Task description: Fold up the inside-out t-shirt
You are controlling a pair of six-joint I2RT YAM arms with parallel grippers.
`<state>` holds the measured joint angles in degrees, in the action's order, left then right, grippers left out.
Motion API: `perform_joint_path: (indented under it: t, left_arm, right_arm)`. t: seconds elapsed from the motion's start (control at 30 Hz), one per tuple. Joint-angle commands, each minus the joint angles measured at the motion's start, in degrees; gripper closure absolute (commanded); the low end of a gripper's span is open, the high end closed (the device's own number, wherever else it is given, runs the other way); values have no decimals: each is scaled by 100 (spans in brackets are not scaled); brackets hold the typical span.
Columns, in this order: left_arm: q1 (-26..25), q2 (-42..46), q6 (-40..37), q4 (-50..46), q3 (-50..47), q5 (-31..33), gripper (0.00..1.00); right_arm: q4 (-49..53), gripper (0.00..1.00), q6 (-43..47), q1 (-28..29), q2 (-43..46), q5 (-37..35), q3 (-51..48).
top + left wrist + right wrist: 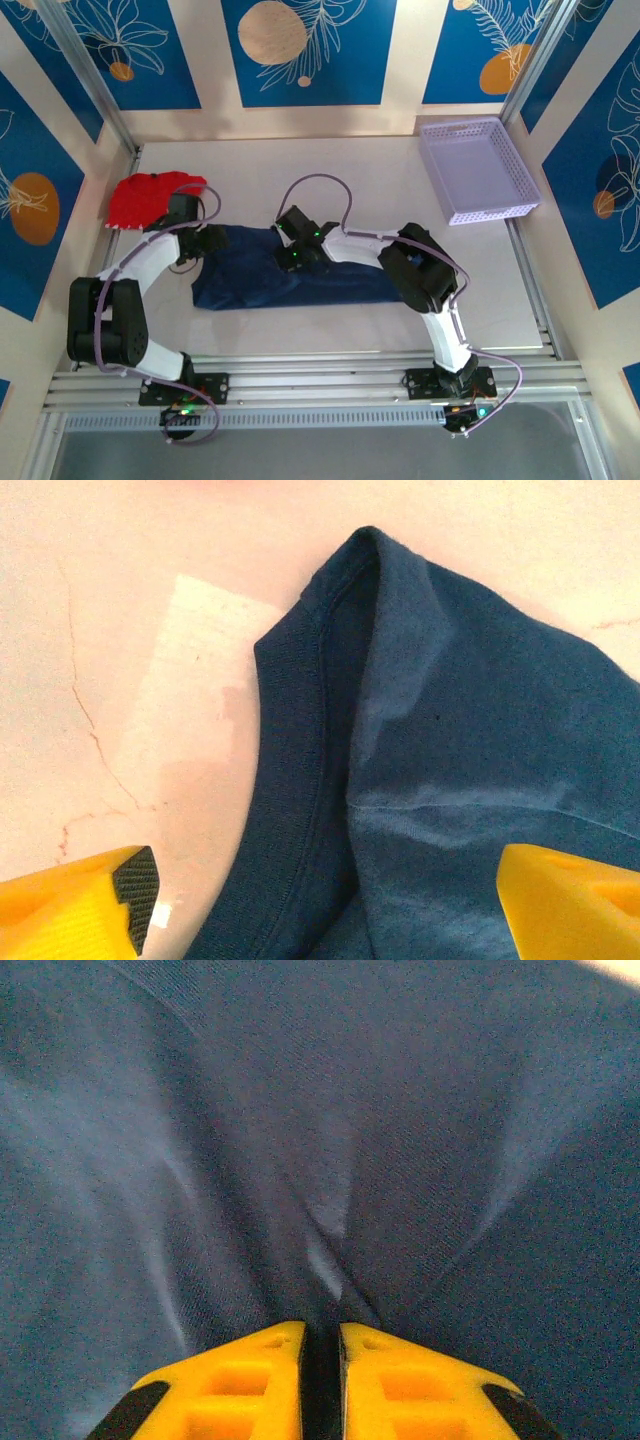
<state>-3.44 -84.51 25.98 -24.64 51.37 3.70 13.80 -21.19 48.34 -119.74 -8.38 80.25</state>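
The inside-out t-shirt [300, 285], dark navy, lies as a long flat band across the middle of the table. My left gripper [205, 245] hovers over its left end. In the left wrist view its yellow fingers [80, 905] stand wide open on either side of the ribbed collar edge [290, 780], with nothing between them; the left gripper [322, 890] is over the cloth. My right gripper [290, 258] sits on the shirt's far edge near the middle. In the right wrist view the right gripper [320, 1335] is shut on a pinch of the navy cloth [300, 1110], and creases run into it.
A smaller red garment [150, 197] lies at the far left, just behind the left arm. A lavender plastic basket [478, 170] stands at the far right corner. Bare pale tabletop [120, 680] shows left of the collar.
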Motion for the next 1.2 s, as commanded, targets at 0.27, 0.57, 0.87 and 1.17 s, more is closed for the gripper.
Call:
perform_joint_path:
  t: [0.27, 0.57, 0.87, 1.17]
  left_arm:
    - [42, -852, -608, 404, 96, -948, 0]
    - [-277, -1270, -753, 436, 129, -1219, 0]
    - [-765, -954, -646, 923, -275, -1963, 17]
    - [-966, -1058, -679, 1321, -422, -2353, 44]
  right_arm:
    - [275, 83, 89, 20, -14, 24, -112]
    - [185, 84, 88, 79, -1, 45, -124]
    - [184, 85, 114, 71, -1, 25, -81]
    - [149, 85, 98, 95, -5, 8, -87]
